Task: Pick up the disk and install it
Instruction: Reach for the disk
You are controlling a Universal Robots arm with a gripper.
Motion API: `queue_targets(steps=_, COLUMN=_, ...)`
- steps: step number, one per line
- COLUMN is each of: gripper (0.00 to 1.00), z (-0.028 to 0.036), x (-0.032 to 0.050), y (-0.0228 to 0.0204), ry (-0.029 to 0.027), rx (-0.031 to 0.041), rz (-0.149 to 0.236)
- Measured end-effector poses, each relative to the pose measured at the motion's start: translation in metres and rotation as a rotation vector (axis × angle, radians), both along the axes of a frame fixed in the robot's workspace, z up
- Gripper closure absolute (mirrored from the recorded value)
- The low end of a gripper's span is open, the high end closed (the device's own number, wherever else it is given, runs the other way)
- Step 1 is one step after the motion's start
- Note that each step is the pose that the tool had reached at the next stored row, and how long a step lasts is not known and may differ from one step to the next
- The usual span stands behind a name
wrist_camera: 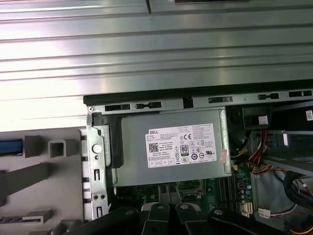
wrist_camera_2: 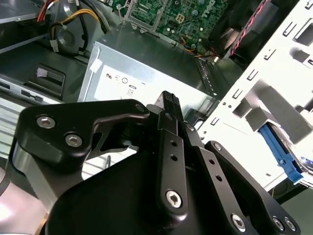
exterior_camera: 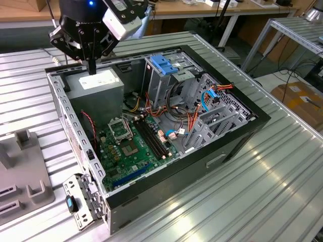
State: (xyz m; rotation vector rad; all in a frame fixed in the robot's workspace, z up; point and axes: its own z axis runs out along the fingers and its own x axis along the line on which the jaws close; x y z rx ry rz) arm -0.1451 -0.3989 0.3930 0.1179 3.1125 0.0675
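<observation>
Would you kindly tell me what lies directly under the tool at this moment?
Under the tool sits the grey power supply, inside the open computer case. Whatever lies beneath the supply is hidden.

Robotics lab or workshop, indoors. A robot arm (exterior_camera: 75, 12) with a black end effector (exterior_camera: 91, 68) hangs over a table (exterior_camera: 282, 166) of ribbed aluminium slats. An open desktop computer case (exterior_camera: 227, 146) lies on the table, with its motherboard (exterior_camera: 132, 146) and power supply (exterior_camera: 96, 83) exposed. A grey moulded fixture (exterior_camera: 22, 176) sits beside the case on the exterior view's left. Behind are wood-topped workbenches (exterior_camera: 202, 7) on white metal legs and a slatted metal stand (exterior_camera: 303, 30). A cardboard box (exterior_camera: 299, 98) and loose cables (exterior_camera: 295, 75) lie on the floor (exterior_camera: 267, 83).
</observation>
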Motion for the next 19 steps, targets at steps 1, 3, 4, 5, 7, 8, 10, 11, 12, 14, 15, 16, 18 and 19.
queue_targets(steps=1, gripper=0.89, z=0.0, x=-0.0019, y=0.0, ry=0.0, rx=0.0, rz=0.0)
queue_targets(steps=3, gripper=0.89, z=-0.0002, x=-0.0092, y=0.0, ry=-0.0001, rx=0.0001, rz=0.0)
queue_targets(steps=4, gripper=0.89, z=-0.0002, x=-0.0123, y=0.0, ry=-0.0001, rx=0.0, rz=0.0)
queue_targets(steps=5, gripper=0.89, z=-0.0003, x=-0.0159, y=0.0, ry=-0.0001, rx=0.0, rz=0.0)
queue_targets(steps=7, gripper=0.89, z=-0.0003, x=-0.0201, y=0.0, ry=0.0, rx=0.0, rz=0.0)
queue_targets(steps=8, gripper=0.89, z=-0.0003, x=-0.022, y=0.0, ry=-0.0001, rx=0.0, rz=0.0)
queue_targets(steps=10, gripper=0.89, z=-0.0004, x=-0.0257, y=0.0, ry=0.0, rx=0.0, rz=0.0)
queue_targets(steps=11, gripper=0.89, z=-0.0004, x=-0.0284, y=0.0, ry=0.0, rx=0.0, rz=0.0)
queue_targets(steps=12, gripper=0.89, z=-0.0004, x=-0.0309, y=0.0, ry=0.0, rx=0.0, rz=0.0)
queue_targets(steps=14, gripper=0.89, z=-0.0005, x=-0.0343, y=0.0, ry=-0.0001, rx=0.0, rz=0.0)
queue_targets(steps=15, gripper=0.89, z=-0.0005, x=-0.0372, y=0.0, ry=0.0, rx=0.0, rz=0.0)
queue_targets(steps=16, gripper=0.89, z=-0.0006, x=-0.0403, y=0.0, ry=0.0, rx=0.0, rz=0.0)
queue_targets(steps=18, gripper=0.89, z=-0.0007, x=-0.048, y=0.0, ry=-0.0001, rx=0.0, rz=0.0)
queue_targets(steps=19, gripper=0.89, z=-0.0008, x=-0.05, y=0.0, ry=0.0, rx=0.0, rz=0.0)
